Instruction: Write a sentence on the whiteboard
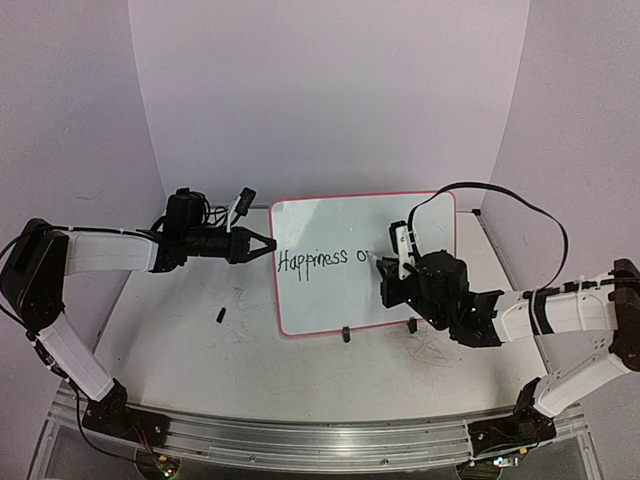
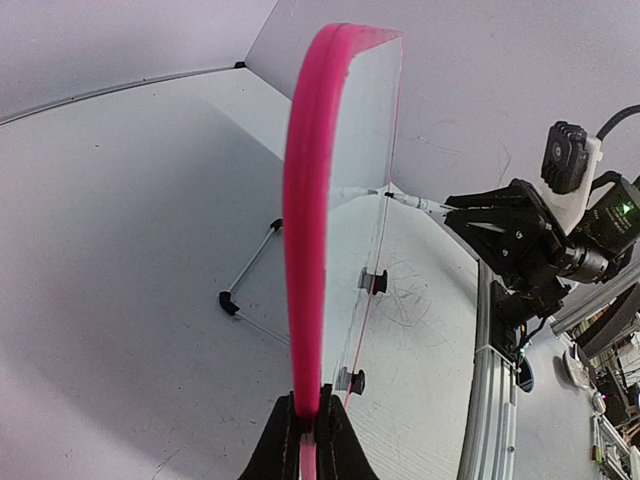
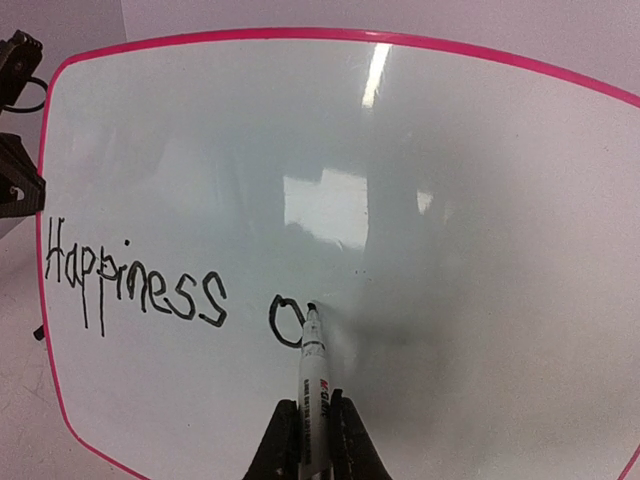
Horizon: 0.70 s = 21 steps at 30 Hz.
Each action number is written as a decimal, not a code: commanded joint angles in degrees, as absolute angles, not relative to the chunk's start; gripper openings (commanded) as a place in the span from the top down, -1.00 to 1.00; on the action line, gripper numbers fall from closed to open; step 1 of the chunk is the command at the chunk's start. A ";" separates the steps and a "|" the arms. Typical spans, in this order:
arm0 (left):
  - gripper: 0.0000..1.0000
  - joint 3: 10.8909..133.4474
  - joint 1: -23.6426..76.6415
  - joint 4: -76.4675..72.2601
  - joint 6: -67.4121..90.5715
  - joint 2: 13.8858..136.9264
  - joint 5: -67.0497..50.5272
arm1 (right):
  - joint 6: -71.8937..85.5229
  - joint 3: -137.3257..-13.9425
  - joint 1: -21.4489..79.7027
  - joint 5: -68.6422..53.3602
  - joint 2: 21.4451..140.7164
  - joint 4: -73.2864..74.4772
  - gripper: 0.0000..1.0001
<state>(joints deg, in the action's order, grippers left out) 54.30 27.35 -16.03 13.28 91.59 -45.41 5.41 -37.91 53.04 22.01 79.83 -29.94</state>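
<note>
- The right gripper (image 3: pixel 312 425) is clamped shut on the barrel of a black marker (image 3: pixel 313 365). The tip presses the face of the whiteboard (image 3: pixel 480 200), right at the rim of a lone "o" (image 3: pixel 285 322).
- A long stretch of barrel sticks out past those fingers. Drag across the whiteboard could twist the pen or push it back in the grip, and the stroke would likely go faint or skip.
- The sentence (image 3: pixel 135 285) reads "Happiness o", one line across the whiteboard's left half. There is plenty of bare white to its right, so the writing looks well short of finished.
- That "o" sits about level with the word before it.
- A sweep back leftward over the letters could smear the ink with the fingers or the pen body.
- Over at the whiteboard's left edge, the left gripper (image 2: pixel 308 425) is pinched closed on the thin pink-red rim (image 2: pixel 305 250), with nothing else in its jaws.
- That is a narrow hold. A hard push from the marker could pivot the whiteboard in the pinch or slide the rim out.
- The whiteboard stands upright on two small black clip feet (image 1: pixel 345 335). Too much pen pressure could rock it backward off them.
- A small black piece (image 1: pixel 220 315), possibly a cap, lies on the table to the left of the whiteboard's lower left corner, apart from it.
</note>
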 commanded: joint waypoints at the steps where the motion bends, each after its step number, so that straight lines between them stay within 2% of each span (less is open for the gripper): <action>1: 1.00 56.11 28.13 -14.82 11.78 90.33 -47.73 | 5.40 -39.78 52.91 24.05 80.42 -30.78 1.00; 21: 1.00 56.38 28.16 -14.50 11.61 90.47 -47.91 | 6.26 -39.69 53.03 25.10 80.38 -28.34 1.00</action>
<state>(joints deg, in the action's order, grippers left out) 54.33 27.35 -15.97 13.26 91.59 -45.39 5.50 -38.04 53.06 23.54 80.82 -29.79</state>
